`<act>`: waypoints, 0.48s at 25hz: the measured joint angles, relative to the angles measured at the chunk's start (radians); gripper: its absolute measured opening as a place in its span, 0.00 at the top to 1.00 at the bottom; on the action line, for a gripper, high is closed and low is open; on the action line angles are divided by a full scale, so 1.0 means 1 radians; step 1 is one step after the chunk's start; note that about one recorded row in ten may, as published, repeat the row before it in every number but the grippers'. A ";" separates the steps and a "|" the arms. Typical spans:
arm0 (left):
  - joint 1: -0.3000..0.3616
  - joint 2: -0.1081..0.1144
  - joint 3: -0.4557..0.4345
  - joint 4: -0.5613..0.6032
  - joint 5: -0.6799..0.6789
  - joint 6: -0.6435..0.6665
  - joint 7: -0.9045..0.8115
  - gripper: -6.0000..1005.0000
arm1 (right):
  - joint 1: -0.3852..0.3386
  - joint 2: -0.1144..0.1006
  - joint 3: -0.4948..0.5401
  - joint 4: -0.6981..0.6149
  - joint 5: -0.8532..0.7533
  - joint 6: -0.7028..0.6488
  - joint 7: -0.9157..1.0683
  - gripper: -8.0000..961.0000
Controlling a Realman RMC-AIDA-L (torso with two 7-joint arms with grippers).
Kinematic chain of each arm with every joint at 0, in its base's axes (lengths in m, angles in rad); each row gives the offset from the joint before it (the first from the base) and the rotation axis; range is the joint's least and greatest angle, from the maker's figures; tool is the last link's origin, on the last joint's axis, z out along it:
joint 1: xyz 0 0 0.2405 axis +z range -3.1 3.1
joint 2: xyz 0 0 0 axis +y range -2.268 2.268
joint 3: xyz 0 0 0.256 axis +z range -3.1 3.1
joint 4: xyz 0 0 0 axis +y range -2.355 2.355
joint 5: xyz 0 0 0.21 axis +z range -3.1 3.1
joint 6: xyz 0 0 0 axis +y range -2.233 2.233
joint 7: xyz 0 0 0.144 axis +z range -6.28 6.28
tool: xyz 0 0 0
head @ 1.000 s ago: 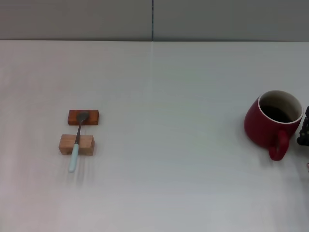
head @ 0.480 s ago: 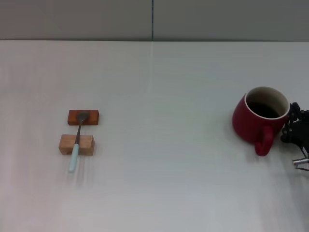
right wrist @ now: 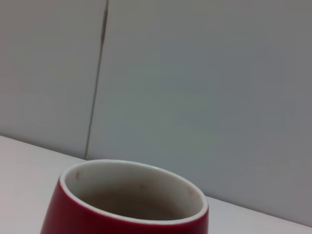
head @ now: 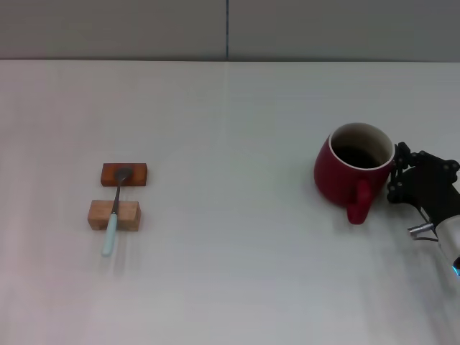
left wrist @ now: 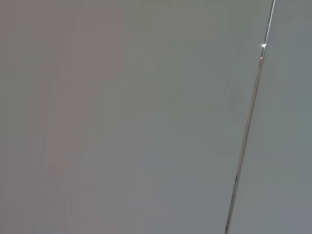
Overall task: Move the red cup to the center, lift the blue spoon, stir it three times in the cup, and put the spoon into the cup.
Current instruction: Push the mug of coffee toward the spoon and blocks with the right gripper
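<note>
The red cup (head: 350, 173) stands upright on the white table, right of centre in the head view, with its handle turned toward the front. Its cream rim and dark inside fill the bottom of the right wrist view (right wrist: 129, 204). My right gripper (head: 397, 172) is right against the cup's right side, low down near the table top. The blue spoon (head: 113, 215) lies at the left across two small wooden blocks, with its pale handle toward the front and its dark bowl on the far block. My left gripper is out of view.
The reddish far block (head: 124, 174) and the lighter near block (head: 113, 215) sit one behind the other under the spoon. A grey wall (head: 230, 29) with a vertical seam runs behind the table's far edge.
The red cup has slid left toward the table's middle, with my right gripper following against its right side. The spoon and blocks have not moved.
</note>
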 joint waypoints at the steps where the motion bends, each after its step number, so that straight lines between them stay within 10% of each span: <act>1: 0.000 0.000 0.000 0.000 0.000 0.000 0.000 0.18 | 0.000 0.000 0.000 0.000 0.000 0.000 0.000 0.95; 12: -0.004 -0.001 -0.001 0.000 0.002 -0.001 0.002 0.19 | 0.057 0.001 -0.003 0.006 -0.016 0.030 0.000 0.95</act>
